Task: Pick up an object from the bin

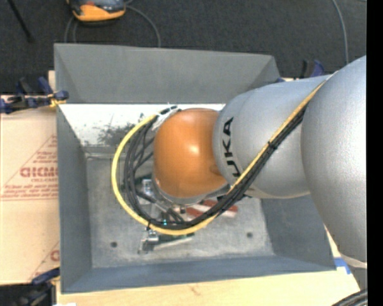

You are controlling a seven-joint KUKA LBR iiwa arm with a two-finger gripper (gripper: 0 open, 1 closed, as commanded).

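Bin of grey metal (73, 190) shows us a floor dusted with dark specks at its left. Near the floor's front middle the tool (154, 240) sits low beneath the orange dome-shaped wrist cover (185, 152); we cannot tell whether it is spread or pressed together. Just right of it, a red-and-white flat thing (228, 209) peeks from under the silver arm (306, 139).

arm (306, 132): silver, enters from right, wrist turned down | wrist: orange cover (188, 152) on top, black and yellow cables (123, 171) looped round its left | tool (154, 238): low, near-left of cover, mostly hidden
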